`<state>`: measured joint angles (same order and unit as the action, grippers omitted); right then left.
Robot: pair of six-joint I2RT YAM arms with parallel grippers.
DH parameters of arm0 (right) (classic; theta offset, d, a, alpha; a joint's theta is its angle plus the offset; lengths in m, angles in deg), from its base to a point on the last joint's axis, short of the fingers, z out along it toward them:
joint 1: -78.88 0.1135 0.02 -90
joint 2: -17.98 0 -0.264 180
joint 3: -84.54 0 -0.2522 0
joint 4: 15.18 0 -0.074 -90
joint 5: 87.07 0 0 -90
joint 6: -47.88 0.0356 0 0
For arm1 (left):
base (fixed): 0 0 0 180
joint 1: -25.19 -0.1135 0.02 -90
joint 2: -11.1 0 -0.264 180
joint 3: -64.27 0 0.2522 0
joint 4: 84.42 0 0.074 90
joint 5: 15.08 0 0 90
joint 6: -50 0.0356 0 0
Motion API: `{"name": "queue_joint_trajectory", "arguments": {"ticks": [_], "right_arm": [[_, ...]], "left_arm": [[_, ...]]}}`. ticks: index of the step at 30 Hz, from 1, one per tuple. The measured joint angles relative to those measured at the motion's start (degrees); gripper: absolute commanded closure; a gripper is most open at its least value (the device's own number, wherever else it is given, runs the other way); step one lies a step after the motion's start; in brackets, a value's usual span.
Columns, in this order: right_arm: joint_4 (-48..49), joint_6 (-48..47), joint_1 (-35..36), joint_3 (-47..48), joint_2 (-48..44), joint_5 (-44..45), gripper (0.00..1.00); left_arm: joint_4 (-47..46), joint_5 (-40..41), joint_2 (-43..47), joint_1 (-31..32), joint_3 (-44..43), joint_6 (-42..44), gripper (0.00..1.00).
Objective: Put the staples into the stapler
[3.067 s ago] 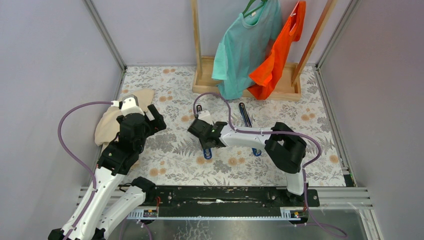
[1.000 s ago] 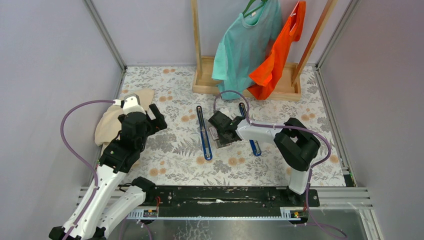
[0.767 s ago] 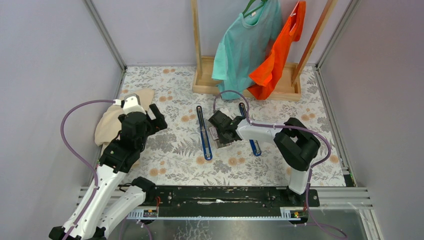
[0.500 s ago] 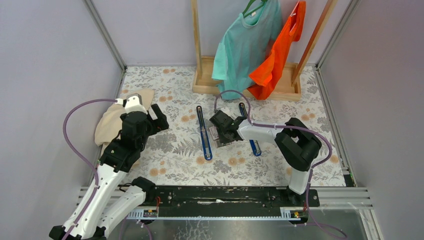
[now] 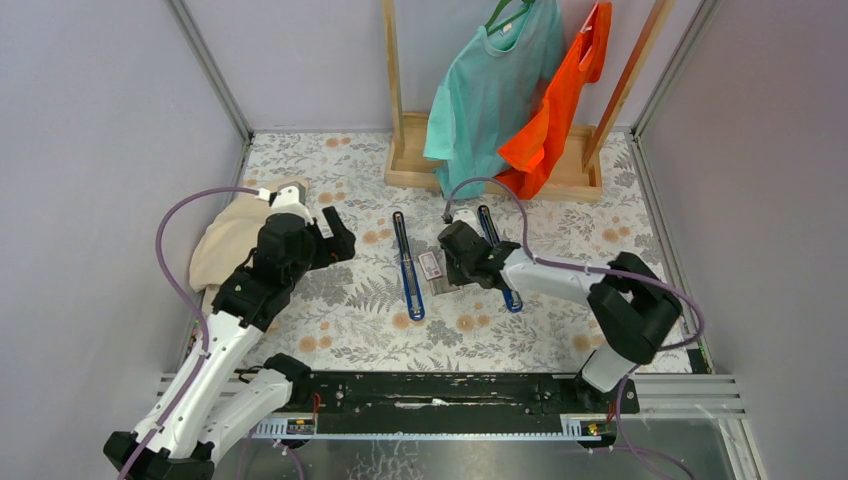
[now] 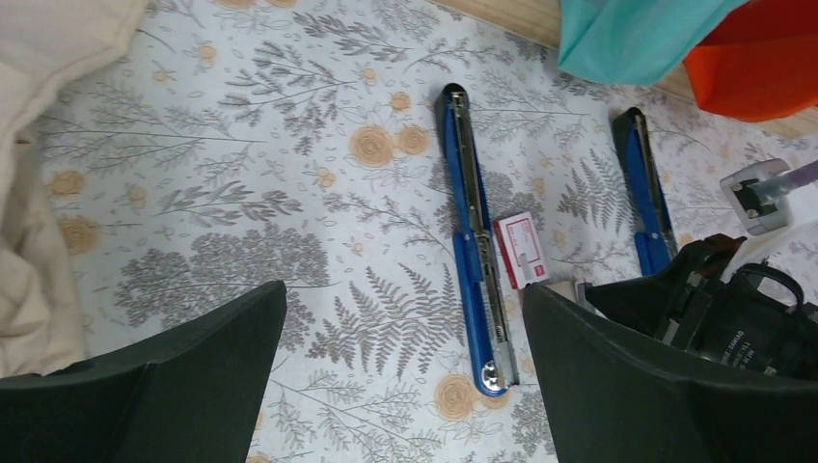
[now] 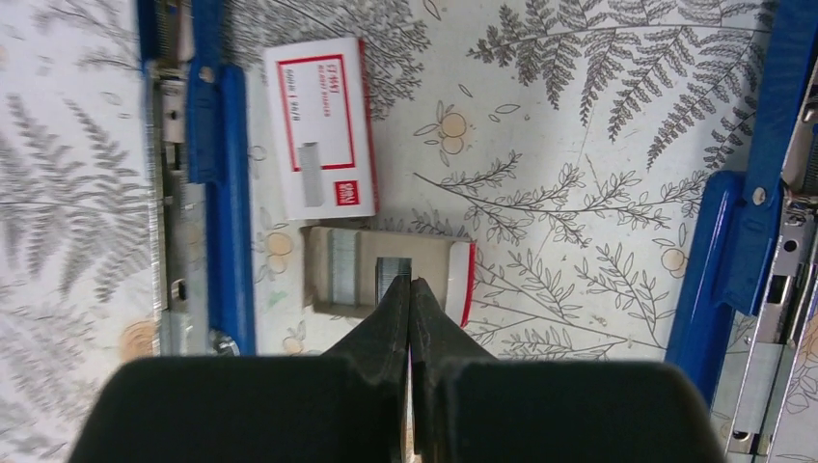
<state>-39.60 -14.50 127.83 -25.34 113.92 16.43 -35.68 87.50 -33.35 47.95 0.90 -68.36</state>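
Two long blue staplers lie open on the floral mat, the left stapler [image 5: 405, 268] [image 6: 473, 246] [image 7: 207, 174] and the right stapler [image 5: 497, 255] [image 6: 644, 188] [image 7: 762, 222]. Between them lies a white-and-red staple box sleeve [image 7: 320, 140] [image 6: 521, 251] and the box's cardboard tray [image 7: 453, 270]. The tray holds silvery staples [image 7: 342, 265]. My right gripper [image 7: 410, 283] [image 5: 447, 268] is shut, its tips pressed together at a second staple block [image 7: 393, 265] in the tray. My left gripper [image 6: 403, 289] [image 5: 338, 240] is open and empty, hovering left of the left stapler.
A beige cloth [image 5: 235, 235] lies at the left edge. A wooden rack [image 5: 410, 160] with a teal shirt [image 5: 490, 90] and an orange shirt [image 5: 560, 110] stands at the back. Grey walls close both sides.
My right gripper moved from over the left stapler to the tray between the staplers. My left arm reached forward and right, toward the left stapler.
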Motion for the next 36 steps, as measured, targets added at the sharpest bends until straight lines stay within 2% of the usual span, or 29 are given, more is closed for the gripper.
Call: {"name": "queue_joint_trajectory", "arguments": {"ticks": [5, 18, 28, 36], "right_arm": [[6.14, 1.01, 0.0, -4.5, -7.15, -1.16, 1.0], [25.99, 5.53, -0.11, -14.01, -21.11, -4.72, 1.0], [40.96, 10.12, -0.22, -18.73, -25.11, -8.7, 1.0], [54.31, 14.23, -0.26, -20.02, -25.07, -13.49, 1.0]], "left_arm": [[-2.1, -4.81, -1.25, 0.0, 0.35, -1.57, 0.0], [-16.28, -21.62, 1.31, -0.07, 7.41, -7.32, 0.0], [-29.62, -33.53, 2.67, -0.07, 12.83, -12.37, 0.0], [-42.03, -39.56, 3.15, -0.04, 15.63, -18.4, 0.05]]}}
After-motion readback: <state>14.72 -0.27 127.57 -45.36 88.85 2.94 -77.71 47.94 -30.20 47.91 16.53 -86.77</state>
